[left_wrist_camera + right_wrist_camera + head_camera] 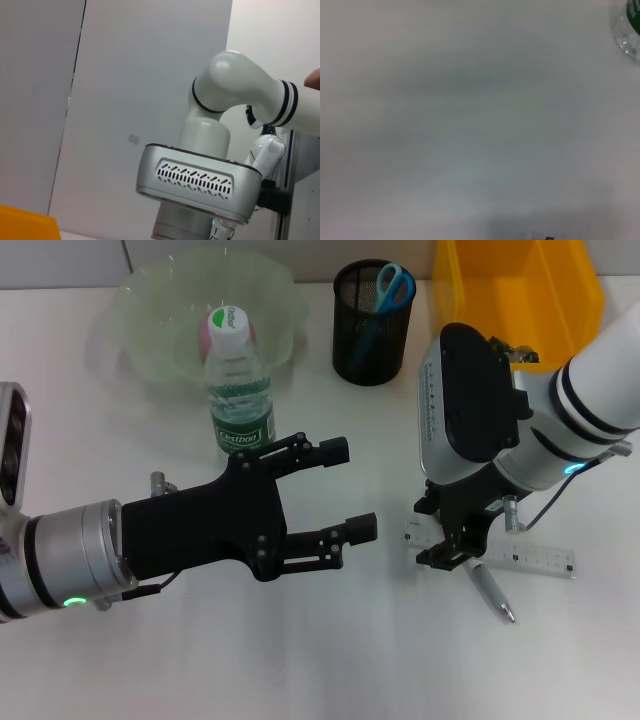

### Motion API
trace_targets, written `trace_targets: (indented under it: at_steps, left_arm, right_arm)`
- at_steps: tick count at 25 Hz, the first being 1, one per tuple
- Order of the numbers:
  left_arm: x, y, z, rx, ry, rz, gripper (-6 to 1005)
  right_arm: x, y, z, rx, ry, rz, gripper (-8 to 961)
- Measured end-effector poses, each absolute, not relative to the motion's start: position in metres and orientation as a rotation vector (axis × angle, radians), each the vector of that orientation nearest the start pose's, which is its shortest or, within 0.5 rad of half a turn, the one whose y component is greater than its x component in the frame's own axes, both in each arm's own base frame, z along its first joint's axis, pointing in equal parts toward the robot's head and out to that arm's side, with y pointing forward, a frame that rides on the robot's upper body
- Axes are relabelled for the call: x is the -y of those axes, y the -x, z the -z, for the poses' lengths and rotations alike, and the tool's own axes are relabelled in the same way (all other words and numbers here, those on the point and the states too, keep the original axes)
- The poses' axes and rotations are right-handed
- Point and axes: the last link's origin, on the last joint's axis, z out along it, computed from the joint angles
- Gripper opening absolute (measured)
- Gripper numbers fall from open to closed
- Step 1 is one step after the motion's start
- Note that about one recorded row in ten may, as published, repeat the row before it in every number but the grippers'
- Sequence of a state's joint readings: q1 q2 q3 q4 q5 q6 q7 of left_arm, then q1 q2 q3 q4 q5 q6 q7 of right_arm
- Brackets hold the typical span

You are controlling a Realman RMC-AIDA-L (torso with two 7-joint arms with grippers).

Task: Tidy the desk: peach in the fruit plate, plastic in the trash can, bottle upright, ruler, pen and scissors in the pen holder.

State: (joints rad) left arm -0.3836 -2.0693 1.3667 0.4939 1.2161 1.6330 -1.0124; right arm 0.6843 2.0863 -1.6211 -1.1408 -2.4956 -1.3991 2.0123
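The step in hand looks like the ruler or pen. The right gripper [447, 552] is lowered onto the clear ruler [530, 558] and silver pen [491, 593] toward the bench's [300, 660] right edge; whether it grips either I cannot tell. Next it must lift one into the mesh pen holder [372, 325], where the scissors [394, 285] stand. The left gripper [345, 490] hovers wide open, empty. The water bottle [238, 380] stands upright before the fruit plate [150, 310] holding the peach [206, 335]; its label reads C'estbon.

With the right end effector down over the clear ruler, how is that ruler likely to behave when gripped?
The ruler lies flat on the desk, so its thin edge probably offers little to pinch. It looks like clear plastic, likely light and slippery, and may slide rather than lift. The right end effector is at its end, so it may tilt.
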Motion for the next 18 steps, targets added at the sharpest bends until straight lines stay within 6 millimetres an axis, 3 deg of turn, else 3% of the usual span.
trace_targets:
  at_steps: [18]
  left_arm:
    - [-0.2694,0.2270,0.0469,0.320,2.721,1.233,831]
  right_arm:
    - [-0.3472,-0.1717,0.0726,-0.009,2.964,0.679,622]
